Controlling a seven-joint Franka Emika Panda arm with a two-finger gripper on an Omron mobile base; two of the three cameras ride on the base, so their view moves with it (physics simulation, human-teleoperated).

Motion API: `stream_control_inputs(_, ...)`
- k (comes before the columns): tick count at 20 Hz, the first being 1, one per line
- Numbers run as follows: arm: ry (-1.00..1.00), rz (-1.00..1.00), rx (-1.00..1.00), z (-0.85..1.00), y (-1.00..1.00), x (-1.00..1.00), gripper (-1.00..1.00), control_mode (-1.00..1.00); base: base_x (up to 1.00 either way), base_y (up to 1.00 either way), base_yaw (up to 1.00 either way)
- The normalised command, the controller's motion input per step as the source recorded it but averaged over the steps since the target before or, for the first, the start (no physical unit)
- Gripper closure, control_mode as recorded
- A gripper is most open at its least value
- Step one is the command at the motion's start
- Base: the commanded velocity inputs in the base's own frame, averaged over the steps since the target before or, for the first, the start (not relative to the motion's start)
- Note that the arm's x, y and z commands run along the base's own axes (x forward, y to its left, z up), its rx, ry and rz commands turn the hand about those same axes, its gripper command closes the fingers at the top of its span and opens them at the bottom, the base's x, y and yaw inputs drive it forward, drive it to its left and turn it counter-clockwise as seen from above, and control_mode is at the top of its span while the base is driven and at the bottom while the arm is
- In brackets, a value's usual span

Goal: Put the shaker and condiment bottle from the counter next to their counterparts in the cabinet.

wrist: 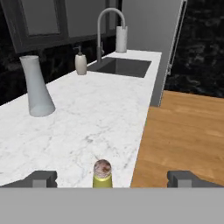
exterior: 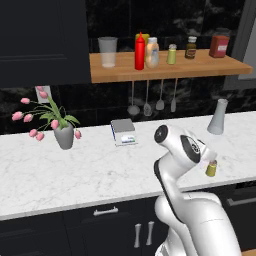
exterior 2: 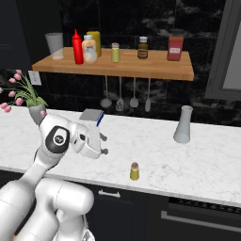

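A: While the small yellow-green shaker with the brownish cap (wrist: 103,173) stands upright near the front edge of the white grey-veined marble surface (exterior 2: 155,146), worth lining up squarely first. Sits a little left of centre between the two dark fingers (wrist: 40,178), so slight sideways correction called for. Best to advance straight and level, close low on the yellow-green body rather than the cap, then lift clear before swinging up.

B: And the fingers now?

A: Spread wide, holding nothing, one to each side of the shaker and apart from it. Looks like the approach step, judged from that gap.

B: Pose of the arm?

A: Folded low over the surface, elbow bent, hand (exterior 2: 89,140) pointing toward the shaker (exterior 2: 134,172) and short of it.

B: Where should the shaker go?

A: Up on the light-brown wooden shelf plank (exterior: 170,67), beside the like yellow-green shaker (exterior: 172,54). Slim bright red squeeze bottle (exterior: 140,51) already stands left of that shaker, in front of the wider yellow bottle (exterior 2: 94,42).

B: Risks?

A: Small and probably light; a nudge could tip it off the edge. Slow closing advised.
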Motion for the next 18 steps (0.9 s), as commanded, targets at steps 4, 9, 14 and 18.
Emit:
stream_control_inputs(4,0.02,-0.16,0.00,-0.59,-0.37,0.25,-1.00,-1.00,0.00,0.00,0.00)
stream_control_inputs(9,0.05,-0.16,0.00,-0.48,-0.33,0.05,-1.00,-1.00,0.00,0.00,0.00)
stream_control_inputs(14,0.12,-0.14,0.00,-0.20,-0.16,0.12,-1.00,-1.00,0.00,0.00,0.00)
stream_control_inputs(18,0.07,-0.14,0.00,-0.10,-0.08,0.01,-1.00,-1.00,0.00,0.00,0.00)
